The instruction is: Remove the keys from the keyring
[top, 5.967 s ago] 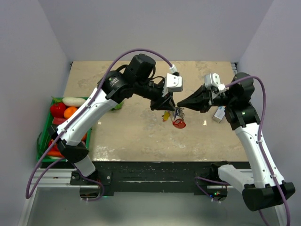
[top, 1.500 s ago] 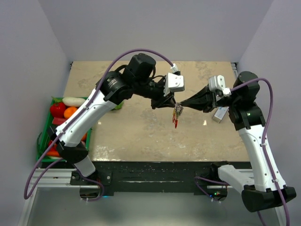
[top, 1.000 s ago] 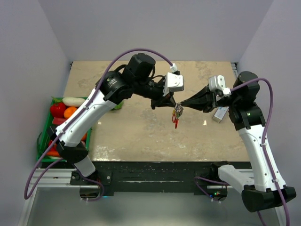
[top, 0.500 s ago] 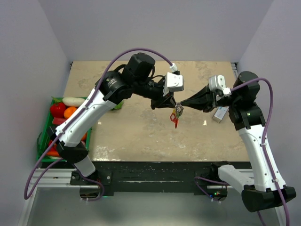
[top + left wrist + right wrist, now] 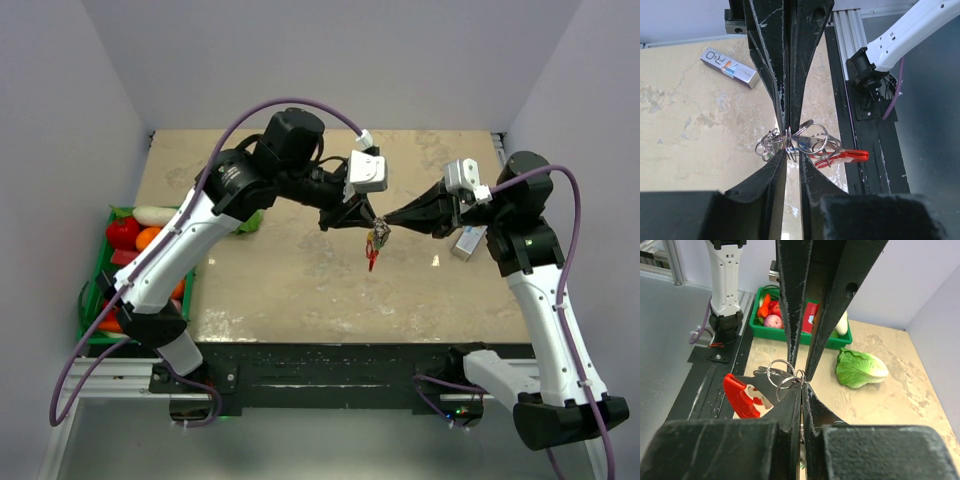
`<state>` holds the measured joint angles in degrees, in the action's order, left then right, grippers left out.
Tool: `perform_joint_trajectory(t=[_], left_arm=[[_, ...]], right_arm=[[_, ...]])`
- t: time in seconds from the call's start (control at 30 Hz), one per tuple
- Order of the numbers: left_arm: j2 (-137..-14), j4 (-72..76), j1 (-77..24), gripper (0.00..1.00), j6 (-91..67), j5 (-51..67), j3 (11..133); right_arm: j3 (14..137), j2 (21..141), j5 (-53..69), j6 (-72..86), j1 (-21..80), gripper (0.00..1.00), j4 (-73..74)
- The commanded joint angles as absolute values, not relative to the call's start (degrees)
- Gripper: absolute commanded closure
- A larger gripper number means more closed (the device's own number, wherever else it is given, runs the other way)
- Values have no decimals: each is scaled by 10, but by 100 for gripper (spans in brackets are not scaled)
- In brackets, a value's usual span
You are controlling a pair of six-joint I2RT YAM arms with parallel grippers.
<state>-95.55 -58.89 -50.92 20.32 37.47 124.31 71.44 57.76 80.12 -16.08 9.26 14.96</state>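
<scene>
Keyring (image 5: 812,142) hung in mid-air above table (image 5: 300,290), pinched between pressed-together fingers of right gripper (image 5: 802,384); fingers of left gripper (image 5: 792,157) slightly parted around it. Liable to twist or slip free, dragged by dangling red fob (image 5: 842,156), given so thin a pinch.

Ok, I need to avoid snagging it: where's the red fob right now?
In the top view the red fob hangs over the middle of the table, dangling from the keyring just below where the left claw and right claw tips meet.

place: robot lab cell | signs: plain white walls (image 5: 330,60), aluminium rail (image 5: 842,35), bench table (image 5: 300,300) carrying bolted arms
</scene>
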Motion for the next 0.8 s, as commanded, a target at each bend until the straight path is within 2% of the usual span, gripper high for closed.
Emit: perform_joint_trajectory(t=[0.0, 0.1, 0.77], left_arm=[[-938, -577, -505, 87, 200, 399, 1262], [-943, -579, -505, 100, 201, 404, 1258], [-985, -579, -512, 100, 197, 435, 1271]], right_arm=[[720, 577, 799, -149, 91, 100, 121], [729, 579, 802, -145, 90, 100, 120], [759, 592, 817, -111, 98, 100, 91]])
